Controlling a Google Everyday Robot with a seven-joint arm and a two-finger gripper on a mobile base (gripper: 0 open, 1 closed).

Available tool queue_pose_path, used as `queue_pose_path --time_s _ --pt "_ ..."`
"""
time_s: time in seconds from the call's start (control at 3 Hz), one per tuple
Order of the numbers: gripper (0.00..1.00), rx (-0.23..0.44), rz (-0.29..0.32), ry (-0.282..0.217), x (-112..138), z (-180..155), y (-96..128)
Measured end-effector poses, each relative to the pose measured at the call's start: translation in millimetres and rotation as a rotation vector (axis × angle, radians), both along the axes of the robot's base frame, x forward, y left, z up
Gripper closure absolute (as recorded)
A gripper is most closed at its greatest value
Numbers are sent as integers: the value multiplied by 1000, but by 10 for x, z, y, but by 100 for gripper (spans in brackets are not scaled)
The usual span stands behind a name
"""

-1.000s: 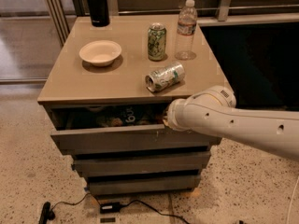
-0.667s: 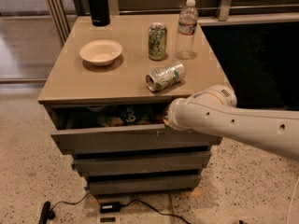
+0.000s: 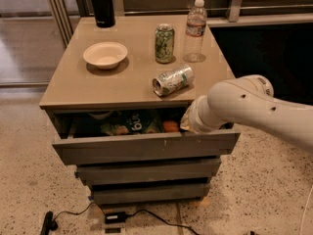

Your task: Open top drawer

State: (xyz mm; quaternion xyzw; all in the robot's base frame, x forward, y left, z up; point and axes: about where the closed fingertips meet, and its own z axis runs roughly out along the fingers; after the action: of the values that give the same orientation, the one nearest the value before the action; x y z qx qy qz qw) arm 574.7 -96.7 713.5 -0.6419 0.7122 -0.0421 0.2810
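Grey and handle-less, the top drawer [image 3: 102,153] stands part-way out beneath the tan cabinet top [image 3: 117,89], with a green packet [image 3: 128,124] and something orange [image 3: 170,126] showing inside. Just right of those, the gripper [image 3: 187,125] sits at the drawer's upper edge, hidden behind the white wrist, so I cannot tell whether it is spread or closed. I'd pull straight and level; lifting could jostle the tipped can [image 3: 173,80] above.
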Motion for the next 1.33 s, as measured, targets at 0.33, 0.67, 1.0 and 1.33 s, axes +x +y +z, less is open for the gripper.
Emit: queue_pose_path --time_s 0.33,0.67,1.0,1.33 --pt "100 -2 6 62 -156 109 -91" --pt "100 19 17 66 -279 167 -108" --pt "77 49 9 49 -301 232 -81" --pt "46 61 2 41 -304 261 -67"
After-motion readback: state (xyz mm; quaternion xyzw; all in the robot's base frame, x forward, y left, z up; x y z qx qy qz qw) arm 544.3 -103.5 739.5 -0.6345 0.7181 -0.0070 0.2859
